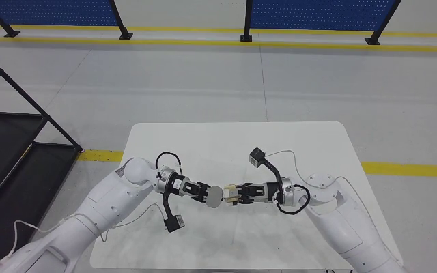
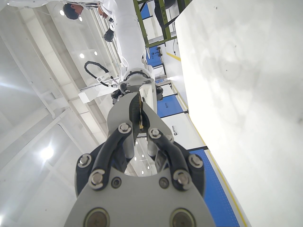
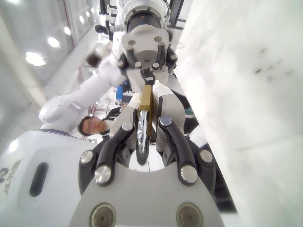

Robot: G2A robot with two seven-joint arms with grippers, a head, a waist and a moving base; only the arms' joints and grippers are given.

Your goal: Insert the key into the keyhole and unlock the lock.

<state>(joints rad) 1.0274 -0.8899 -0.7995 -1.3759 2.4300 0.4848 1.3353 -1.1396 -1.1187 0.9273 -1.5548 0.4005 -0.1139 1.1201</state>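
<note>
The left gripper (image 2: 138,118) has its fingers (image 2: 118,116) closed on the key (image 2: 134,106); the right gripper (image 3: 146,105) clamps the lock (image 3: 146,99). We see the 2 meeting tip to tip above the table (image 1: 307,147). The key seems to touch the lock's end, but fingers cover the keyhole. The right wrist view gives us the shackle (image 3: 142,133); from the top, a black rack (image 1: 27,153) stands beside the table.

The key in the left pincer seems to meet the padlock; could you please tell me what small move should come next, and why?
Probably gently turn the left pincer about the axis of the key: its head sits in line against the brass padlock held in the right pincer. Blade depth is hidden.
</note>
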